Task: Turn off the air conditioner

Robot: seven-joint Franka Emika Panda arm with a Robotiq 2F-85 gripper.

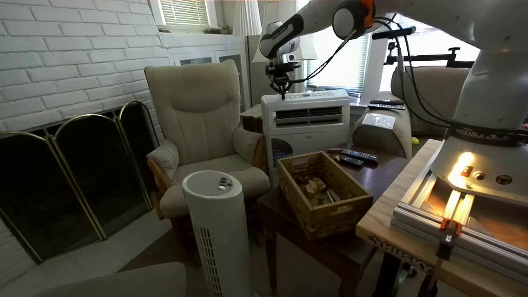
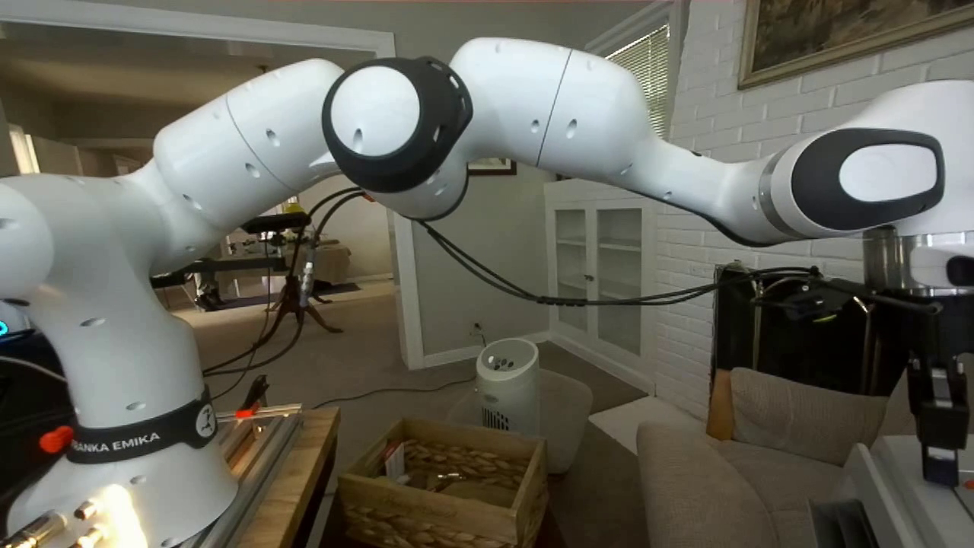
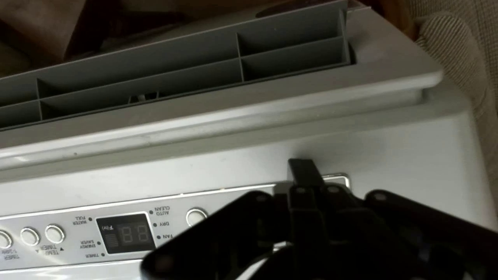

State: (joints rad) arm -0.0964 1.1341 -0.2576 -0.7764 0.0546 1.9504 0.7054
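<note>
The white boxy air conditioner stands beyond the small table. Its top and vent louvres also show in the wrist view, and a corner of it shows at the lower right of an exterior view. On its top is a grey control panel with round buttons and a dark display that looks unlit. My gripper is shut and empty, pointing down at the end of the panel. It hides that end and any button there. I cannot tell if the tip touches. It also shows in both exterior views.
A beige armchair stands beside the air conditioner. A wooden basket and remotes lie on the dark table. A white cylindrical tower stands in front of the chair. Cables hang from the arm. A lamp and window are behind.
</note>
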